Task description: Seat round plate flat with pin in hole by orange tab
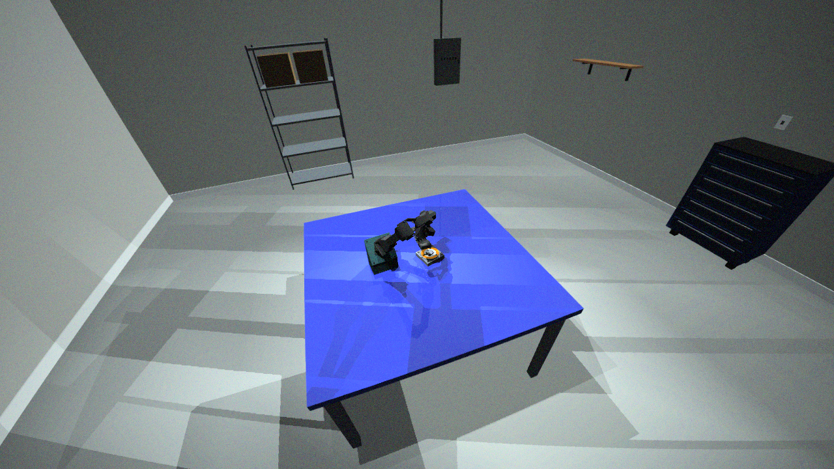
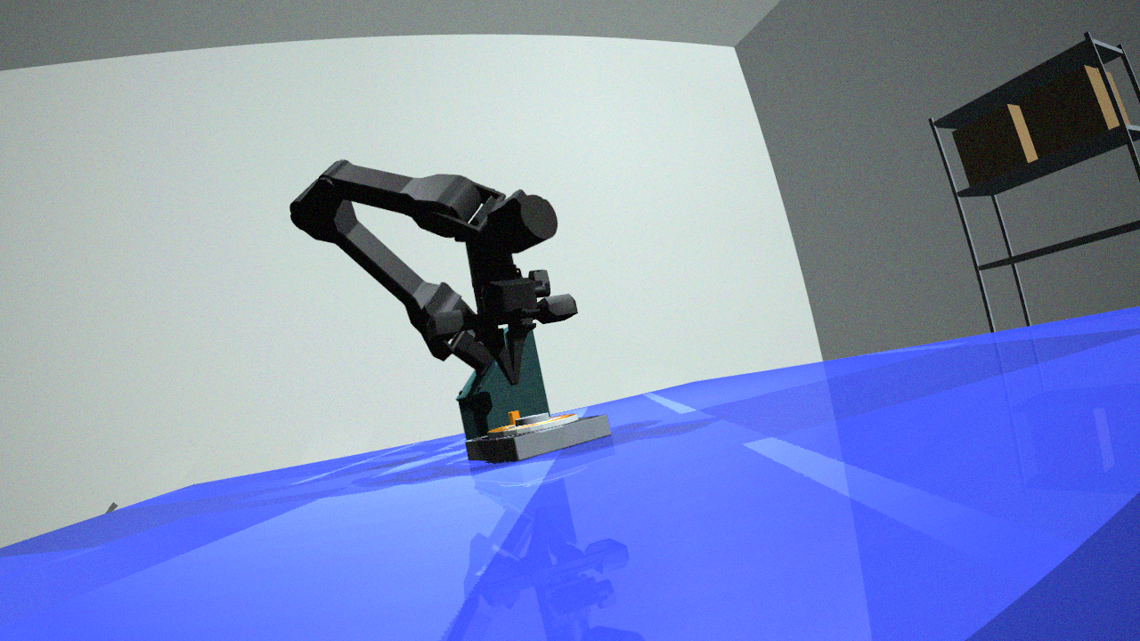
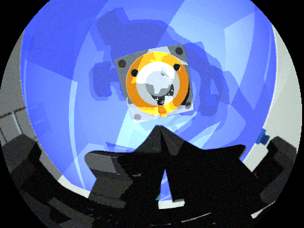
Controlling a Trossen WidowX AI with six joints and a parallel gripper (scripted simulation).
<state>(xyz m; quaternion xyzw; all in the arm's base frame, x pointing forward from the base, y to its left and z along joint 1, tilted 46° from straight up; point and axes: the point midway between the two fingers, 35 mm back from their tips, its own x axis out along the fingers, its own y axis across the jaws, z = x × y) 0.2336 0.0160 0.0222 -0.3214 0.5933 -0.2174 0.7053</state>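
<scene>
The round plate (image 1: 436, 252) (image 2: 559, 421) (image 3: 132, 92), orange-rimmed with a white middle, sits around the grey post (image 2: 532, 418) (image 3: 158, 85) on the square grey base (image 2: 557, 441) (image 3: 123, 77). It looks close to level in the exterior view; a slight tilt cannot be ruled out. The orange tab (image 2: 514, 417) (image 3: 162, 111) points toward my gripper in the wrist view. Beside it is the dark hole (image 3: 161, 102) with a greyish rounded spot inside, which looks like the pin. My gripper (image 2: 516, 381) (image 3: 158, 128) is shut and empty, above the tab with a visible gap.
The base rests on the blue table (image 1: 373, 332) (image 2: 358, 549). The teal arm mount (image 1: 382, 266) (image 2: 519, 394) stands beside it, behind the base in the exterior view. Shelves (image 1: 305, 116) and a dark drawer cabinet (image 1: 752, 192) stand away from the table.
</scene>
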